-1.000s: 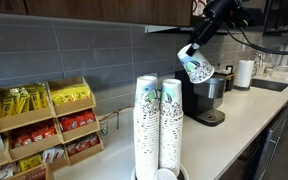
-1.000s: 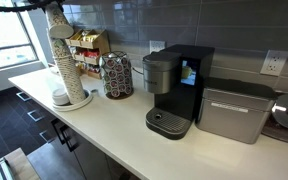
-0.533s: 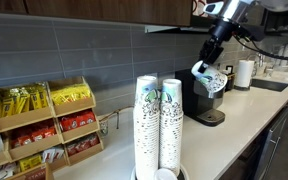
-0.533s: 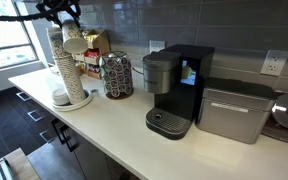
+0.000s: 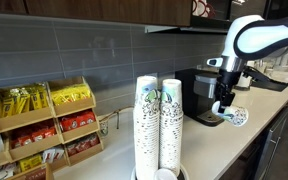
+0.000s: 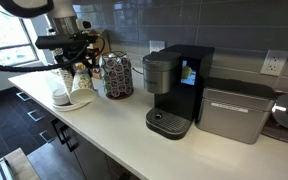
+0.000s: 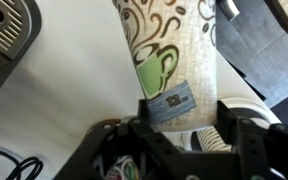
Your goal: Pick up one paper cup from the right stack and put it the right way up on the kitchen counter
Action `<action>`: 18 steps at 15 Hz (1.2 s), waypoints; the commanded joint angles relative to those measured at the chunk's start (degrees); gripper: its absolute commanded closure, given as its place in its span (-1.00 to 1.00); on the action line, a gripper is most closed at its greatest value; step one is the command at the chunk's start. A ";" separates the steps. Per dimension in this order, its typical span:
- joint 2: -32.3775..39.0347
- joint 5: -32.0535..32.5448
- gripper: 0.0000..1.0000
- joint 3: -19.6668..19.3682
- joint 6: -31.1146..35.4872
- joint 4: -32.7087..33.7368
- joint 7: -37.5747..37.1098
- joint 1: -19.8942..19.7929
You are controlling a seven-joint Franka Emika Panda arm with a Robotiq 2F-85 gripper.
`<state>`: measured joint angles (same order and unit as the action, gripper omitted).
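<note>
My gripper (image 7: pixel 189 125) is shut on one paper cup (image 7: pixel 169 55), white with dark swirls and a green cup logo, pinched between both fingers (image 7: pixel 234 135). In both exterior views the gripper (image 5: pixel 227 104) (image 6: pixel 72 68) holds the cup (image 5: pixel 238 117) (image 6: pixel 82 80) tilted, well above the pale kitchen counter (image 5: pixel 249 135) (image 6: pixel 104 125). The two tall cup towers stand side by side at the near end, with the right stack (image 5: pixel 171 120) next to its twin (image 5: pixel 147 120). In the other exterior view the arm mostly hides the towers.
A black coffee machine (image 5: pixel 202 95) (image 6: pixel 174 85) stands at the tiled wall just behind the gripper. Snack racks (image 5: pixel 39 125) and a pod holder (image 6: pixel 116 75) line the wall. A white plate (image 6: pixel 76 99) lies under the cup towers, and a metal box (image 6: pixel 234 112) stands further along.
The gripper has come down from high up with the cup, moving away from the towers to mid-height above the counter in front of the coffee machine. The cup has turned with the gripper.
</note>
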<state>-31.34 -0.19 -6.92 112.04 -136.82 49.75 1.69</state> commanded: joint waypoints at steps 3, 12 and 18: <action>0.22 0.29 -0.30 -0.65 0.05 -0.78 -0.07 0.85; 8.24 0.48 0.20 1.27 9.45 -9.65 1.66 3.47; 15.67 0.32 0.20 2.34 24.18 -12.16 1.47 3.72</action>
<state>-18.67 -0.19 -4.83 131.30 -148.27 50.82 5.30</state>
